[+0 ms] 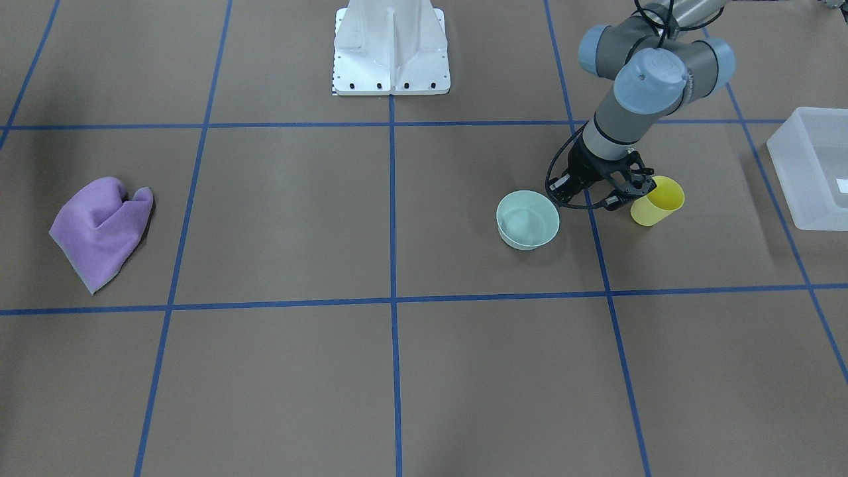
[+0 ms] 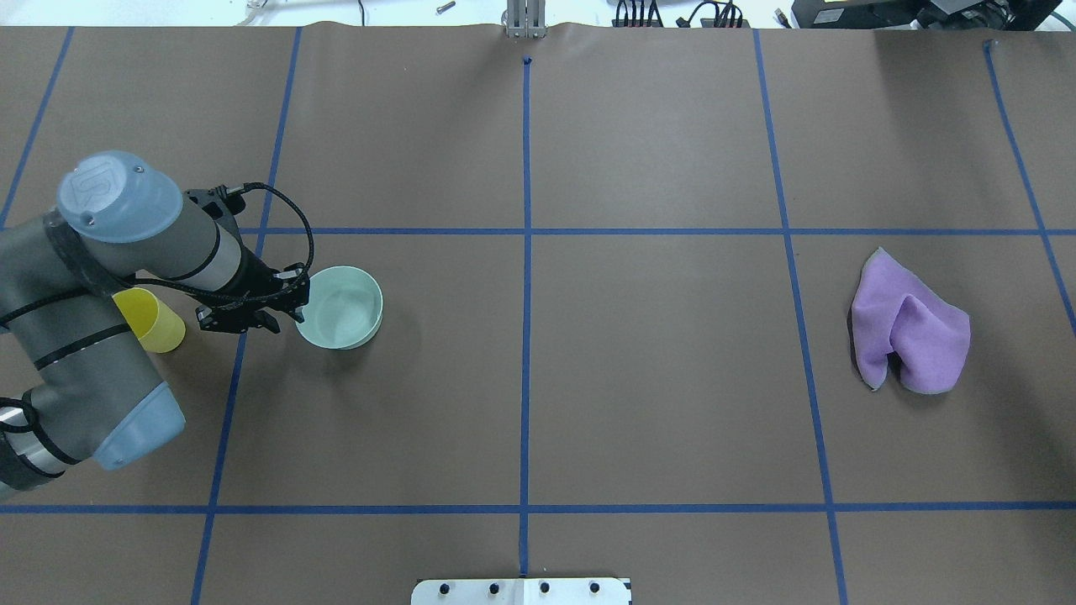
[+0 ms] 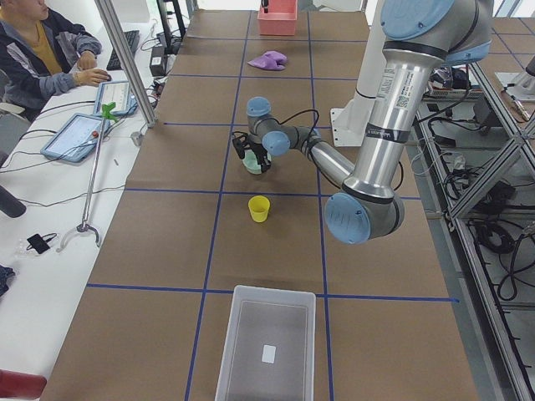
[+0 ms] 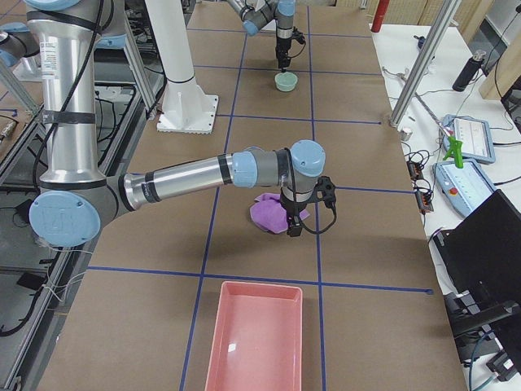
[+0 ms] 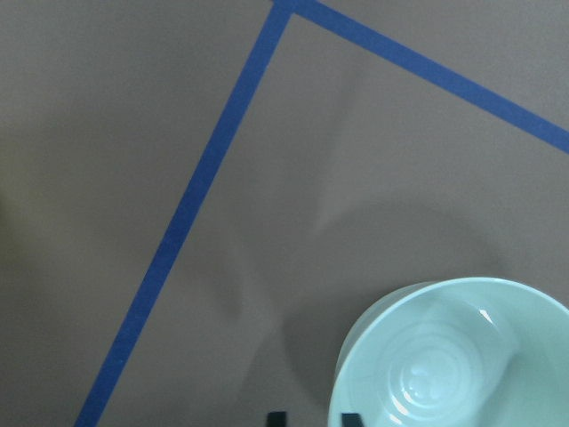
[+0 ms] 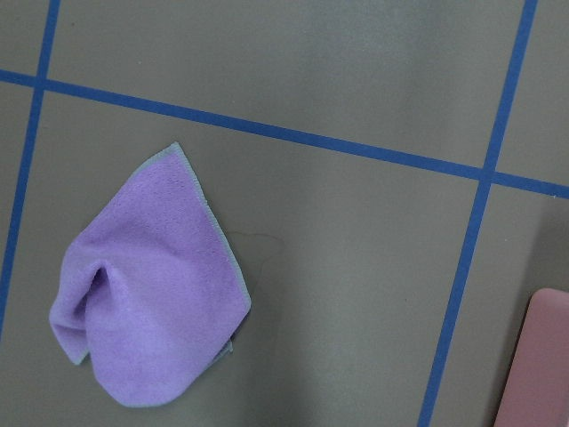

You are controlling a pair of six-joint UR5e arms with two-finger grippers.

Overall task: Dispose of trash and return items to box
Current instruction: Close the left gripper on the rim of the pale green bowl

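Observation:
The mint-green bowl [image 1: 528, 220] stands upright on the brown table, left of the yellow cup [image 1: 658, 201]. My left gripper [image 1: 560, 199] is low at the bowl's cup-side rim. In the left wrist view [image 5: 313, 418] its two fingertips [image 5: 276, 418] stand a little apart, one outside the rim and one over the bowl [image 5: 453, 356]; it looks open. The frosted box [image 1: 811, 169] with its white label [image 3: 269, 353] lies beyond the cup. My right gripper [image 4: 293, 224] hangs over the purple cloth [image 4: 269, 213]; it is open.
The purple cloth [image 2: 912, 323] lies crumpled on the robot's right side of the table. A pink tray [image 4: 256, 334] sits at that end of the table. The robot's white base plate [image 1: 391, 46] is at the table's middle edge. An operator sits on the far side [image 3: 42, 50].

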